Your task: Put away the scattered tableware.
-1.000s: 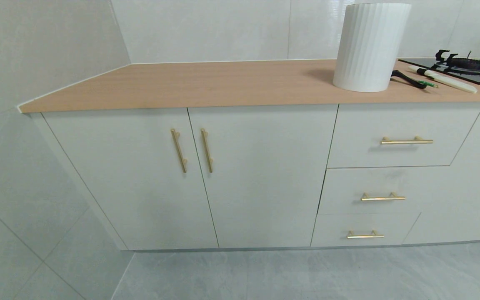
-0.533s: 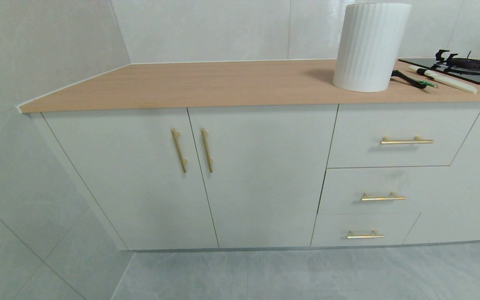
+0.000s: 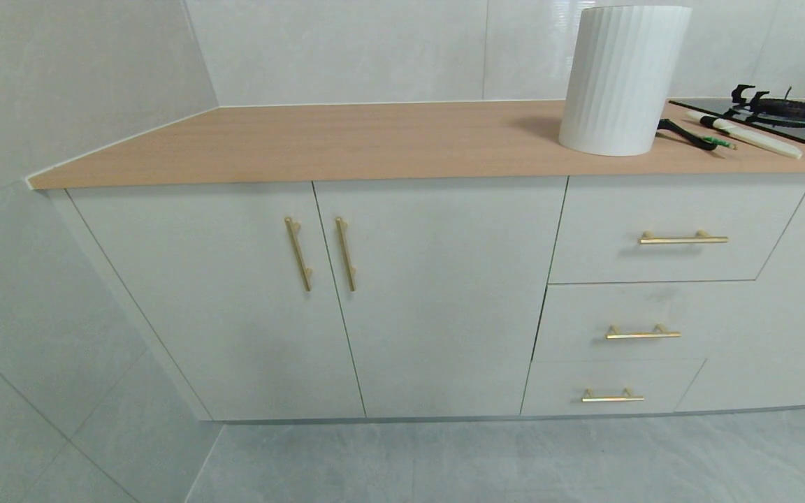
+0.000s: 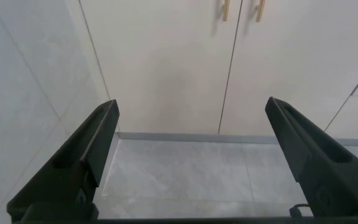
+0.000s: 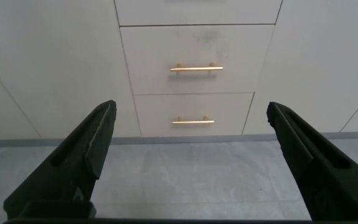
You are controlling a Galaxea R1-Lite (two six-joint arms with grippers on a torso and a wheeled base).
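On the wooden countertop at the right stands a tall white ribbed holder. Beside it lie a black-handled utensil with a green tip and a white-bladed knife. My left gripper hangs low over the floor, open and holding nothing, facing the cabinet doors. My right gripper is open too, with nothing in it, low in front of the drawers.
A black gas hob sits at the counter's far right. Below are two cabinet doors with gold handles and three drawers. A tiled wall closes the left side. Grey floor stretches in front.
The head view has shifted very slightly; the things on the counter have not moved.
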